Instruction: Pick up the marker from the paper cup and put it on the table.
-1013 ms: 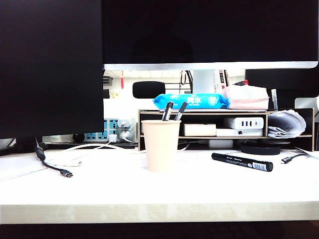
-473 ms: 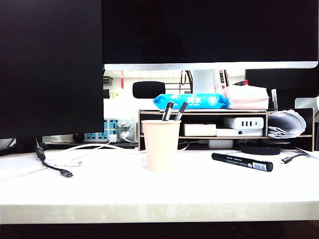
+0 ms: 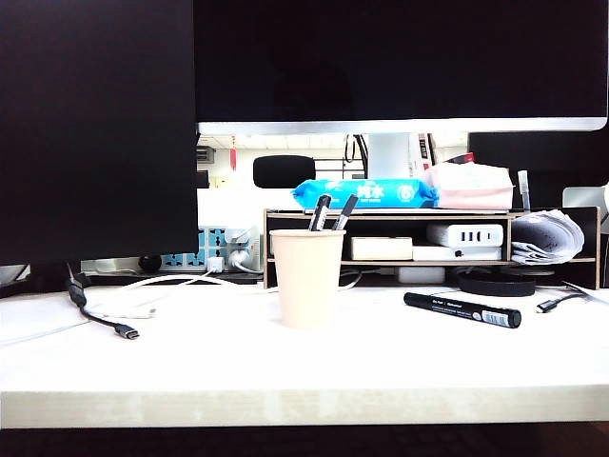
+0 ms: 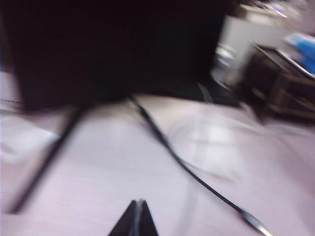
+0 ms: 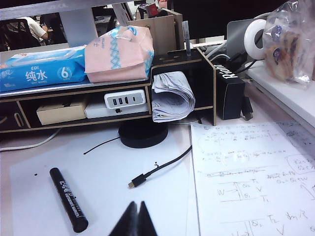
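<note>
The marker (image 3: pixel 461 310) lies flat on the white worktop (image 3: pixel 285 367), well to the right of the paper cup (image 3: pixel 306 277) and apart from it; it is all black with white print and a white label on the barrel. The right wrist view shows the same marker (image 5: pixel 68 199) lying alone on the bare surface, near a loose black USB cable (image 5: pixel 157 170) and beside a sheet of handwritten notes (image 5: pixel 251 172). The cup stands upright near the middle of the worktop with two other markers (image 3: pixel 331 211), black-tipped with pale bands, poking above its rim.

Behind the cup a low wooden shelf (image 3: pixel 381 217) carries a blue wet-wipe pack (image 3: pixel 366 193) and a pink tissue pack (image 3: pixel 471 186), with a white charging hub (image 3: pixel 464 234) and a roll of papers (image 3: pixel 545 237) in its compartments. A dark monitor (image 3: pixel 400 62) hangs over it all.

Neither arm shows in the exterior view. The right end effector (image 5: pixel 135 220) is held well above the worktop, its fingers pressed together and empty, well back from the marker and not touching it. The left end effector (image 4: pixel 137 219) is likewise pressed together with nothing between the tips; its view is blurred, showing the worktop, a black cable (image 4: pixel 187 167) and a dark screen (image 4: pixel 113 46)
</note>
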Robot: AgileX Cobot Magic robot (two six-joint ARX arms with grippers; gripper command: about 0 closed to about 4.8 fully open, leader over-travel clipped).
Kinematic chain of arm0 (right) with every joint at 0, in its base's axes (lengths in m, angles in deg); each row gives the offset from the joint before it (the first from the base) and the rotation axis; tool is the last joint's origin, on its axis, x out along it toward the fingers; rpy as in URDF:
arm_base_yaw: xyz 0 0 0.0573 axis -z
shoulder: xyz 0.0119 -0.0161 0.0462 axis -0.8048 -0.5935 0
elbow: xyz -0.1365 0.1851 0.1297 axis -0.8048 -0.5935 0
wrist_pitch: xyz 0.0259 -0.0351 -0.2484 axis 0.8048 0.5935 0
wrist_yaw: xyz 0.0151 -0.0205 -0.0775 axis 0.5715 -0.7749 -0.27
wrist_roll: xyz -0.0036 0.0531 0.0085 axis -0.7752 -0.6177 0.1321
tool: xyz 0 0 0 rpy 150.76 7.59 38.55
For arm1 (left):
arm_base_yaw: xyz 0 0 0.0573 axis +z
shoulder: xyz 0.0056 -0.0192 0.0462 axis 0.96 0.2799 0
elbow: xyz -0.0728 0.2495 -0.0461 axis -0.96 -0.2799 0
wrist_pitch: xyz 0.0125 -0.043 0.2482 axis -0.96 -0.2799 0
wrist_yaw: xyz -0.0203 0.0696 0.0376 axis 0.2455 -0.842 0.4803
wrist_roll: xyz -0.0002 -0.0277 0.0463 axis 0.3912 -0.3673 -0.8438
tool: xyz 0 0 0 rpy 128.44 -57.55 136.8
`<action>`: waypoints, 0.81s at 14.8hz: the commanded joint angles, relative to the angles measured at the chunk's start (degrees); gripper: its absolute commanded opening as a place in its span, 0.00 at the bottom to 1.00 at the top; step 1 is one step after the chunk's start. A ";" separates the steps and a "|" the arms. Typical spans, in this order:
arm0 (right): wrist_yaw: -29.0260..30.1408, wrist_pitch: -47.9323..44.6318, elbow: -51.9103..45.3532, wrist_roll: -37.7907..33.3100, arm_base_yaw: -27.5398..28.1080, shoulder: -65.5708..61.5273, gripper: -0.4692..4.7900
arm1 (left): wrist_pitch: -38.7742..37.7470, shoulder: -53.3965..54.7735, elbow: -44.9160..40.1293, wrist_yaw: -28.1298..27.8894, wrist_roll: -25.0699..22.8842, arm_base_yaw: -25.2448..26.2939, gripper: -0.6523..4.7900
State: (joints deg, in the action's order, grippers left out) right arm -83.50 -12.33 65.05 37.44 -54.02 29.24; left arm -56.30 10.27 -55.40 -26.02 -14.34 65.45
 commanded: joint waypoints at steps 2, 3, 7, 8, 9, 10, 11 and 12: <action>-0.02 -0.63 -0.26 -0.15 0.00 0.00 0.08 | 1.36 0.00 0.00 -1.57 -0.26 3.10 0.11; -0.02 -0.63 -0.26 -0.15 0.00 0.00 0.08 | 1.51 0.00 0.00 -1.42 -0.35 3.50 0.11; -0.02 -0.63 -0.26 -0.15 0.00 0.00 0.08 | 1.27 0.00 0.00 -0.48 -1.79 3.48 0.11; -0.02 -0.63 -0.26 -0.15 0.00 0.00 0.08 | 1.16 0.00 0.00 0.70 -2.93 3.48 0.11; -0.02 -0.63 -0.26 -0.15 0.00 0.00 0.08 | 1.16 0.00 0.00 2.27 -4.22 3.41 0.11; -0.02 -0.63 -0.26 -0.15 0.00 0.00 0.08 | 1.16 0.00 0.00 3.82 -5.01 3.41 0.11; -0.02 -0.63 -0.26 -0.15 0.00 0.00 0.08 | 1.14 0.00 0.00 4.02 -5.46 3.41 0.11; -0.02 -0.63 -0.26 -0.17 0.00 0.00 0.08 | 1.16 0.00 0.00 4.13 -6.10 3.39 0.11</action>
State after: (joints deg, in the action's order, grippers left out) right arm -83.50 -12.35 65.05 37.44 -54.02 29.24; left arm -55.49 10.27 -55.40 -22.29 -19.35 68.95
